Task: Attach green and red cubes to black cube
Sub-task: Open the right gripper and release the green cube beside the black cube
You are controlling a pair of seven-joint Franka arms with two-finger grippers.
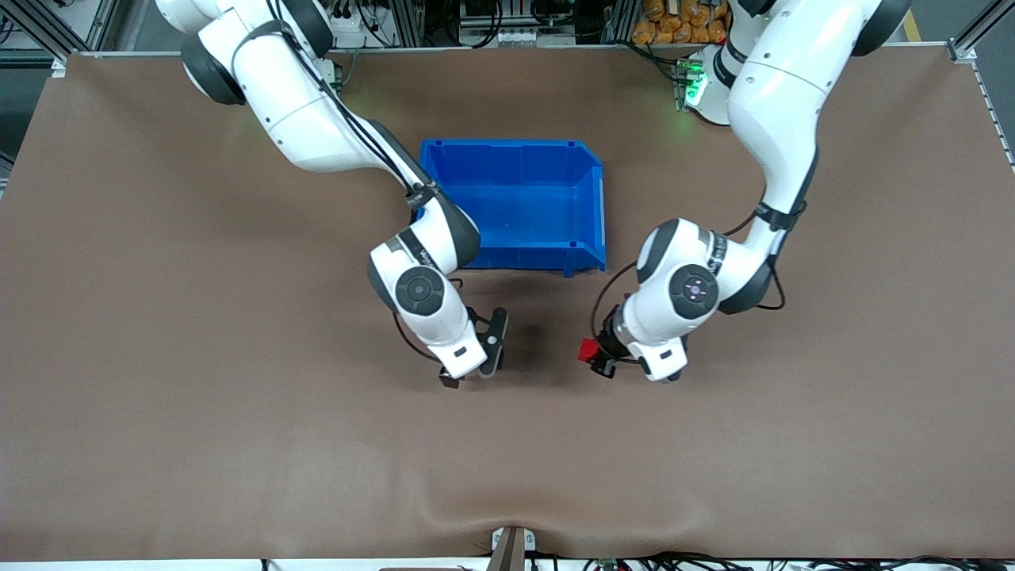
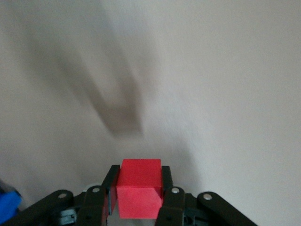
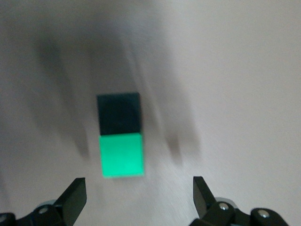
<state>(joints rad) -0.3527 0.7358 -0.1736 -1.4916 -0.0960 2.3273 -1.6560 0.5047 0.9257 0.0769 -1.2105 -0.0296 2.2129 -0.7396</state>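
Brown matting is covering the table point(image 1: 158, 396), a blue bin point(image 1: 519, 202) sitting mid-table, racks lining the edge by the bases. Front view: left gripper point(image 1: 596, 358) is clamping the red cube point(image 1: 587, 350) above the mat; right gripper point(image 1: 476, 357) is hanging open nearby. Left wrist view: red cube point(image 2: 139, 194) is sitting squeezed between both fingers point(image 2: 169, 200). Right wrist view: released fingers point(image 3: 74, 197) are hovering above the green cube point(image 3: 122, 154), touching the black cube point(image 3: 119, 113), both lying on the mat.
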